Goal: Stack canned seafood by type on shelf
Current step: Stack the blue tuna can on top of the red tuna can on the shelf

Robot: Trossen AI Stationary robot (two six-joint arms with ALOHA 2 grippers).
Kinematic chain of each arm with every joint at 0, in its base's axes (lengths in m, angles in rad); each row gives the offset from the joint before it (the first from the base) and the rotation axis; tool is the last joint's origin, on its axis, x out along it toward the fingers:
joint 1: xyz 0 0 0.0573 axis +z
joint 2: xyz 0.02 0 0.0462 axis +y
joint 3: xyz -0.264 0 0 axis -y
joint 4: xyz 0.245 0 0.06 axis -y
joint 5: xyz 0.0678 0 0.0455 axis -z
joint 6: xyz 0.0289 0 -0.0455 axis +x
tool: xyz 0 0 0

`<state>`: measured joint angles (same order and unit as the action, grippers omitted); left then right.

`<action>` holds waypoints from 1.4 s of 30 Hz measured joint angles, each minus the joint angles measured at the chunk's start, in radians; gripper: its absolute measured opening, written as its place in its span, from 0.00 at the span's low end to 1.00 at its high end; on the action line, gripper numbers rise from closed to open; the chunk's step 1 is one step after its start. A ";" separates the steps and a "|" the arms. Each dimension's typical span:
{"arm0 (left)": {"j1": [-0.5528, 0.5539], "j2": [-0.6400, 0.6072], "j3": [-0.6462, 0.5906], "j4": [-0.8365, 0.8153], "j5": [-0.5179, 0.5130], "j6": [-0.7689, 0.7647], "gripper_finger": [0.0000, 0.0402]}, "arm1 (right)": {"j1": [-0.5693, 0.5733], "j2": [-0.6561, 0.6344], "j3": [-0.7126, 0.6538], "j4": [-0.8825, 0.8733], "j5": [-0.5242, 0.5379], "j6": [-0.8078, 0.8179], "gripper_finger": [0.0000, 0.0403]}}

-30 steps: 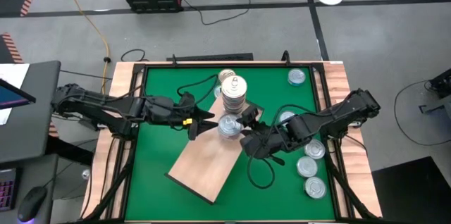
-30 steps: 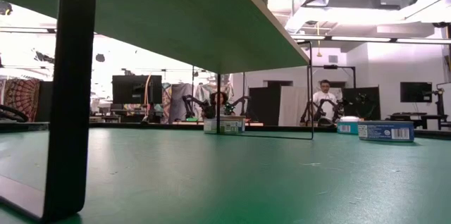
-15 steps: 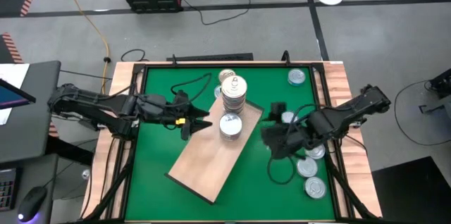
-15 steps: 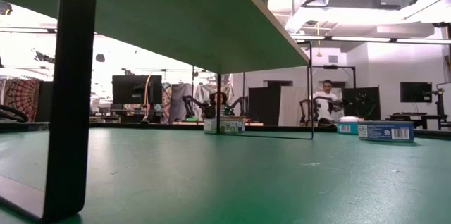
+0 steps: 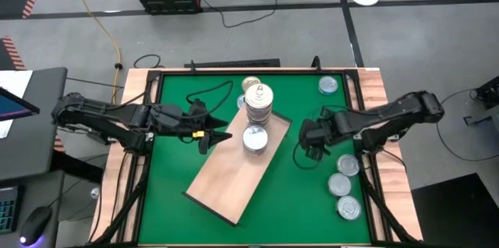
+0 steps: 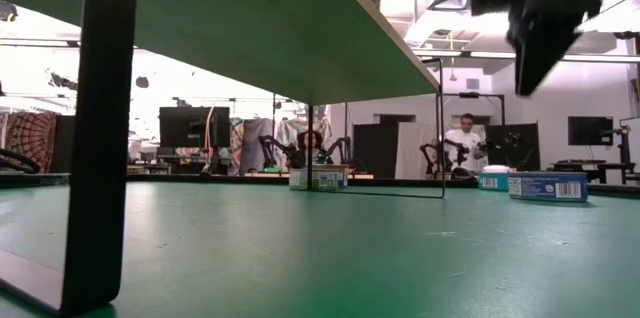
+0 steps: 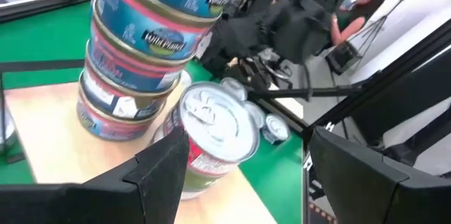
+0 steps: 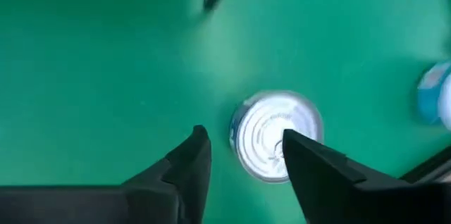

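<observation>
I see right jaws [image 8: 243,157] open above a silver tin [image 8: 276,143] on the green worktop [image 5: 187,162]. Left jaws [image 7: 243,164] open, facing tin stacks [image 7: 151,48] on the shelf [image 5: 226,182].

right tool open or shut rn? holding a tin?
Open, empty. In the right wrist view the right tool hangs over a silver-lidded tin lying flat on the green table, with a gap between its fingers.

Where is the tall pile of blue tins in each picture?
High view: tall stack of blue-labelled round metal tins, centre, on the shelf's far end.
Low view: not identifiable.
Left wrist view: upper left.
Right wrist view: not in it.
Shared landmark: the light tan wooden shelf board.
</observation>
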<state>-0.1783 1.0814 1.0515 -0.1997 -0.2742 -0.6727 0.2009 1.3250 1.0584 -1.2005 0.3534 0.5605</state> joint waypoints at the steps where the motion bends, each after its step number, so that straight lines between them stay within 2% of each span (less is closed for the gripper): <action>1: 0.000 0.000 0.000 -0.007 0.000 0.003 0.70 | -0.037 0.003 -0.019 0.010 -0.029 -0.019 0.51; 6: 0.000 -0.002 0.000 -0.048 0.014 0.026 0.70 | -0.225 0.003 -0.096 0.072 -0.128 -0.121 0.42; 12: 0.000 -0.008 0.000 -0.083 0.059 0.026 0.70 | -0.379 -0.045 -0.144 0.156 -0.241 -0.259 0.33; 16: 0.000 -0.020 0.000 -0.087 0.061 0.039 0.70 | -0.467 -0.064 -0.199 0.241 -0.358 -0.304 0.31; 19: 0.001 -0.023 0.000 -0.087 0.060 0.048 0.70 | -0.528 -0.047 -0.234 0.252 -0.407 -0.336 0.31; 25: 0.002 -0.031 0.000 -0.088 0.055 0.060 0.70 | -0.625 -0.026 -0.233 0.211 -0.409 -0.390 0.33; 31: 0.005 -0.030 0.000 -0.085 0.052 0.088 0.70 | -0.716 -0.001 -0.232 0.145 -0.395 -0.437 0.31; 42: 0.005 -0.029 0.000 -0.079 0.044 0.093 0.70 | -0.740 0.158 -0.231 0.170 -0.351 -0.480 0.30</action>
<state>-0.1734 1.0523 1.0515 -0.2787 -0.2298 -0.5800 -0.5391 1.4826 0.8274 -1.0309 0.0020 0.0803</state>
